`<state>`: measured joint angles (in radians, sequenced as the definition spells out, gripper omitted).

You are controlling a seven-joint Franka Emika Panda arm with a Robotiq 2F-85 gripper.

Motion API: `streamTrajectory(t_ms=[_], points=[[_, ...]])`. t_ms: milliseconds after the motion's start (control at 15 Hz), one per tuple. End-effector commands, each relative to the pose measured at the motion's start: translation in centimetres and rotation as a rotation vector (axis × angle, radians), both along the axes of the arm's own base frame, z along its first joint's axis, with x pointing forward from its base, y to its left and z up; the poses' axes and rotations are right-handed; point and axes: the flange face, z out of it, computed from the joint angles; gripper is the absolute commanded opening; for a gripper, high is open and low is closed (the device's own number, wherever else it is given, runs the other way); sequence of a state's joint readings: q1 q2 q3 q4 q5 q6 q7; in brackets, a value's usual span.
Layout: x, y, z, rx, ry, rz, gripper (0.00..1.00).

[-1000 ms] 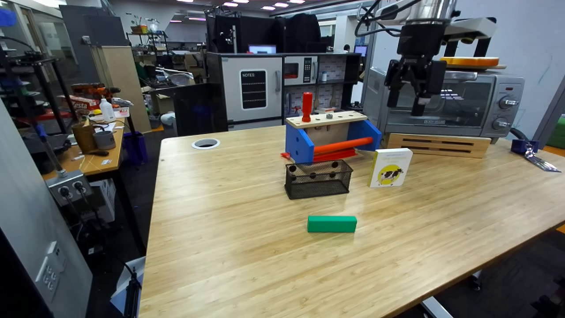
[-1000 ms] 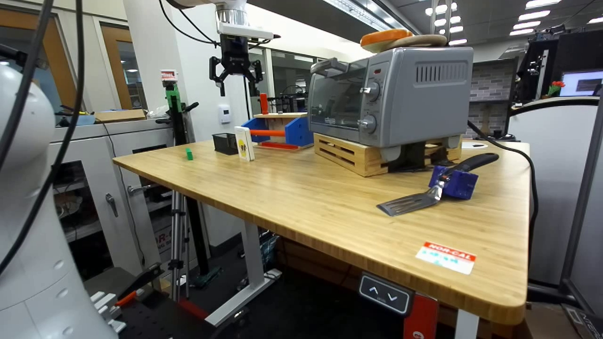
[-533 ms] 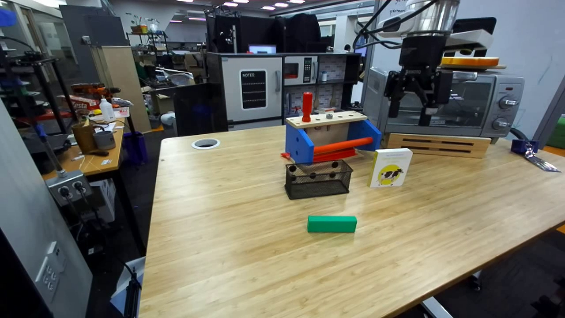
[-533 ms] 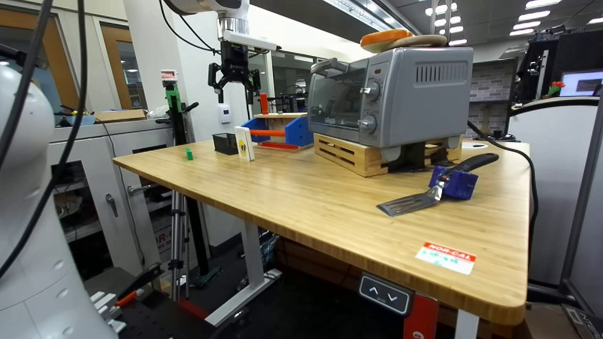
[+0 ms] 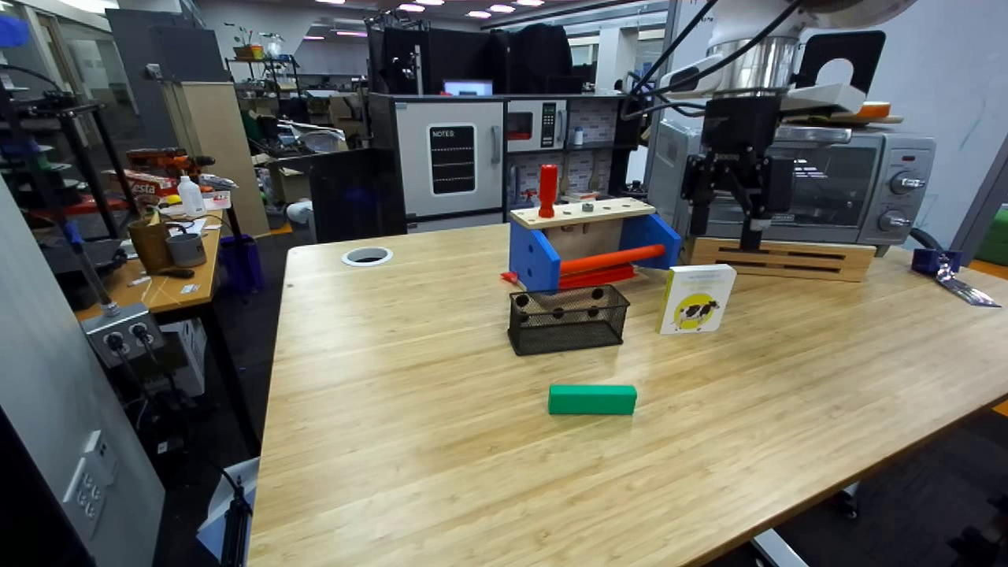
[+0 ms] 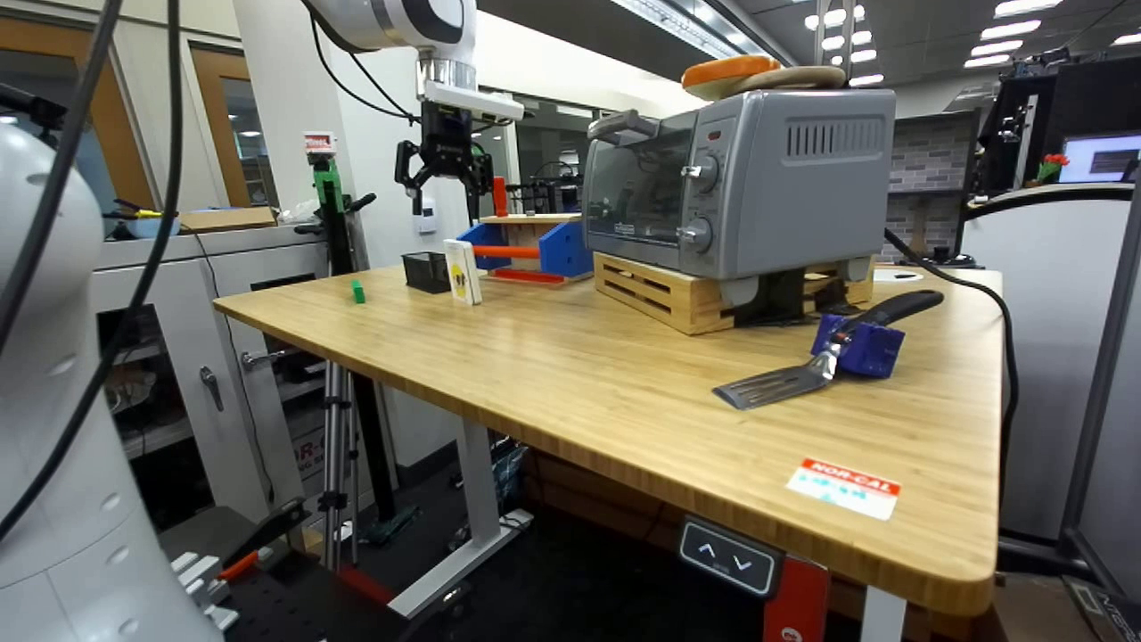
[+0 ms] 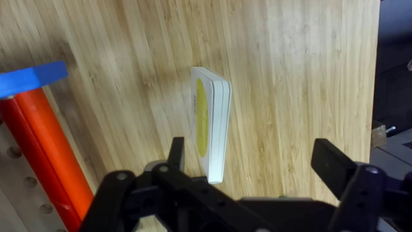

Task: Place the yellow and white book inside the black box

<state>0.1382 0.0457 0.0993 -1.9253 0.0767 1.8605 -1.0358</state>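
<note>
The yellow and white book stands upright on the table, to the right of the black box in an exterior view. The book also shows in an exterior view and from above in the wrist view. The black box is a low mesh crate with an open top. It also shows in an exterior view; my gripper mostly hides its place in the wrist view. My gripper is open and empty, above the book. In the wrist view the book's top edge appears between the fingers, nearer the left one.
A blue and orange toy bench stands behind the box and book. A toaster oven on a wooden crate stands beside them. A green block lies in front of the box. A spatula rests on a purple block.
My gripper has moved down toward the table, staying open. In an exterior view it has also shifted slightly left over the last half second. The book and the box have not moved.
</note>
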Motion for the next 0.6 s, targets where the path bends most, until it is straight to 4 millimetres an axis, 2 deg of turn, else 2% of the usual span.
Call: streamTrajectory(t_ms=[0,533], points=[[1.0,0.7,-1.2,-0.006,0.027,-0.035,1.00],[1.3,0.7,-2.4,-0.019,0.051,-0.072,1.00]])
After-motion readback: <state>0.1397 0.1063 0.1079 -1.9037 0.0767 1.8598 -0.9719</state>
